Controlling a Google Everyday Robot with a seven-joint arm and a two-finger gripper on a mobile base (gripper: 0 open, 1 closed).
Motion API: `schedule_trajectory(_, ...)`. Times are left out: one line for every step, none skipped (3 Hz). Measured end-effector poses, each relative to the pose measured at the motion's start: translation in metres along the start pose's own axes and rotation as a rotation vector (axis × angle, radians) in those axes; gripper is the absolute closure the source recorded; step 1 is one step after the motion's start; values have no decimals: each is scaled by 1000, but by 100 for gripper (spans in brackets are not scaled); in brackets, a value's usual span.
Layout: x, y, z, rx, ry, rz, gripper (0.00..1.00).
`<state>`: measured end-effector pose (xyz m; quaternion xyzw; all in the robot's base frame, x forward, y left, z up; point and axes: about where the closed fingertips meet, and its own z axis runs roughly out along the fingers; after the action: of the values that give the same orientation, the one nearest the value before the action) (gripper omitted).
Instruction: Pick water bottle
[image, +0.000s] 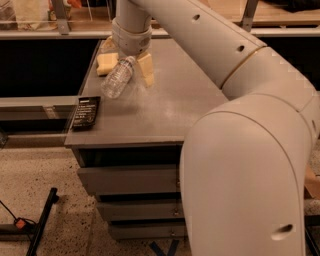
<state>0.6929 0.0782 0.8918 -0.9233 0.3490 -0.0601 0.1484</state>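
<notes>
The bulky white robot arm (240, 150) fills the right side of the camera view and reaches back over a grey metal drawer cabinet (165, 115). The cabinet has a flat matte top and three closed drawers (130, 180) below, and it stands on a speckled pale stone floor (40, 175).

The two-finger gripper (129, 65) hangs from a round white wrist over the far left part of the cabinet top. Its jaws are spread apart and grasp nothing. One pale yellow finger (146, 70) points down at the right of the bottle's cap end; the other is mostly hidden behind the wrist on the left.

The small clear ribbed plastic water bottle (116, 80) lies on its side on the cabinet top near the far left corner. Its white cap points up towards the wrist, between the two fingers, and its base points towards the left edge.

A flat black packet with white print (86, 112) lies at the left edge, nearer the front.

A pale yellow sponge block (106, 64) sits just behind the bottle, touching or almost touching it.
</notes>
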Motion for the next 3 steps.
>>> schedule_trajectory(2, -20, 16, -14, 62, -40, 0)
schedule_trajectory(5, -30, 32, -37, 96, -61, 17)
schedule_trajectory(1, -31, 49, -72, 101, -89, 40)
